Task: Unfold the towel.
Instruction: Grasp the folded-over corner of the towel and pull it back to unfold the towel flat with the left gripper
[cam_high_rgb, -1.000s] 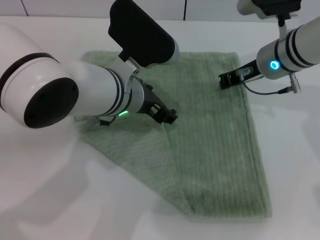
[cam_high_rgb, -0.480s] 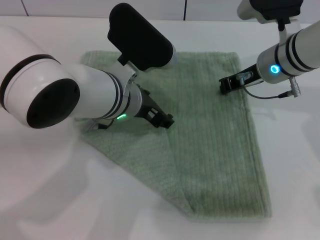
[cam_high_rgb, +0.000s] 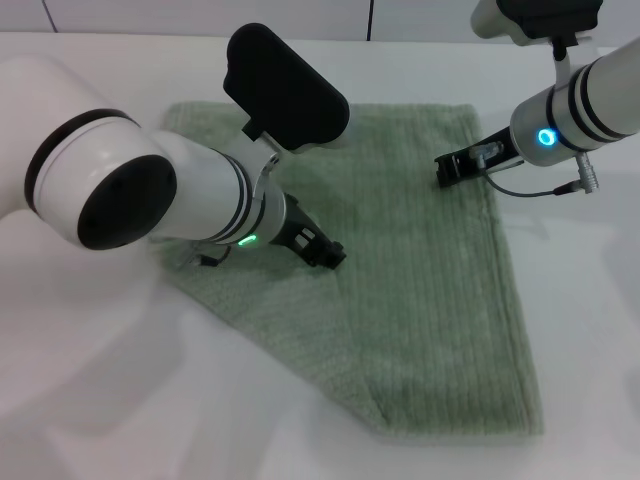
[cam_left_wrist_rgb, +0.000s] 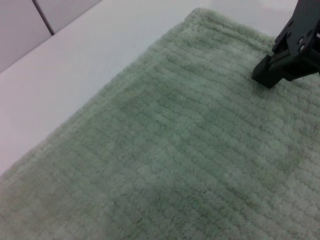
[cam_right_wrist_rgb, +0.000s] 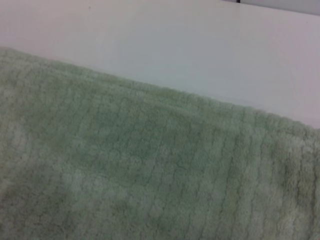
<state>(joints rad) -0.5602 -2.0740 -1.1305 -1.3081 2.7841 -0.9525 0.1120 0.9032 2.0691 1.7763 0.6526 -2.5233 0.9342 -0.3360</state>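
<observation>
While towel (cam_high_rgb: 420, 270) lies with its near left corner folded over, left hand (cam_high_rgb: 333, 254) and right hand (cam_high_rgb: 447, 168) touching it, grips unclear

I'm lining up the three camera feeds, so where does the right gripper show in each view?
Head view: the right gripper is at upper right, low over the towel near its far right corner.
Left wrist view: the right gripper is the dark block at upper right, on the towel.
Right wrist view: not in it; only towel and table.
Shared landmark: the towel's far hemmed edge.
</observation>
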